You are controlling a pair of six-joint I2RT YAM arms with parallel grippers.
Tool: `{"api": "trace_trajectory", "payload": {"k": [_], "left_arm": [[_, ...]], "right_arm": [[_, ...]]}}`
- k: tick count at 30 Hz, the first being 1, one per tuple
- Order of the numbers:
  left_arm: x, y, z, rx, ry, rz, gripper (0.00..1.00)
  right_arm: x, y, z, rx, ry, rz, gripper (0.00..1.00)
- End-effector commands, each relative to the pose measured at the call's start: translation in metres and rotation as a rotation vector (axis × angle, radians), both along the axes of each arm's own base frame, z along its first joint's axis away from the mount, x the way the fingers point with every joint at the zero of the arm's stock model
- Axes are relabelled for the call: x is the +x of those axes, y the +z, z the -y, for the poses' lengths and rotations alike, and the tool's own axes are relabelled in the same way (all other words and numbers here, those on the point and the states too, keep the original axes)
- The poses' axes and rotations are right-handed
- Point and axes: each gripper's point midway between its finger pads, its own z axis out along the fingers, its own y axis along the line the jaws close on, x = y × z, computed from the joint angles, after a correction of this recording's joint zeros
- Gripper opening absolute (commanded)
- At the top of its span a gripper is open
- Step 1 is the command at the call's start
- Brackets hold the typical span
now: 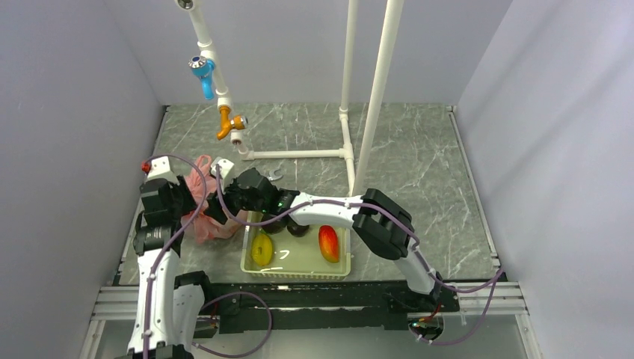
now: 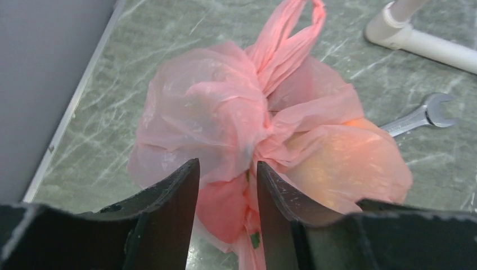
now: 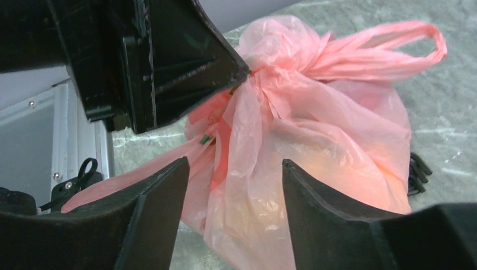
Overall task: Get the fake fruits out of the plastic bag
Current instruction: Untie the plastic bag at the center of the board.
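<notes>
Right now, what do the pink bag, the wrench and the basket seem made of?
Pink bag: thin plastic film, translucent, glossy, crinkled into folds. Wrench: metal, probably steel, by its bright silvery sheen. Basket: looks like rigid moulded plastic, pale green; hard to confirm from above.

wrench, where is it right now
In the left wrist view the wrench lies flat on the table at the right, just behind the plastic bag and near the white pipe.
</notes>
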Motion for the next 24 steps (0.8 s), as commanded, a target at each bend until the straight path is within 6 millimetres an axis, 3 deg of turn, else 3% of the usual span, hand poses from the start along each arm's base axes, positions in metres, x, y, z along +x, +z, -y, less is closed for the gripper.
{"api": "trace_trajectory", "payload": {"k": [1,5,8,10,16,19,24], "left_arm": [[0.012,0.005,-0.008,-0.049,0.029,0.014,0.45],[0.021,0.001,-0.007,-0.101,0.005,0.009,0.44],[0.021,-0.004,-0.010,-0.118,0.013,-0.013,0.32],[0.020,-0.004,-0.009,-0.115,0.000,-0.017,0.29],[0.016,0.006,-0.004,-0.094,-0.029,0.031,0.44],[0.015,0.006,-0.008,-0.081,-0.017,0.024,0.32],[0.021,-0.004,-0.002,-0.112,-0.057,-0.026,0.28]], "right_arm": [[0.008,0.027,-0.008,0.083,-0.035,0.014,0.58],[0.011,0.027,-0.011,0.076,-0.038,0.023,0.56],[0.014,0.024,-0.017,0.060,-0.032,0.026,0.57],[0.011,0.021,-0.021,0.056,-0.010,0.029,0.59],[0.020,0.011,-0.025,0.063,-0.035,0.014,0.60],[0.023,0.007,-0.028,0.066,-0.043,0.003,0.60],[0.030,-0.005,-0.033,0.040,-0.056,0.007,0.59]]}}
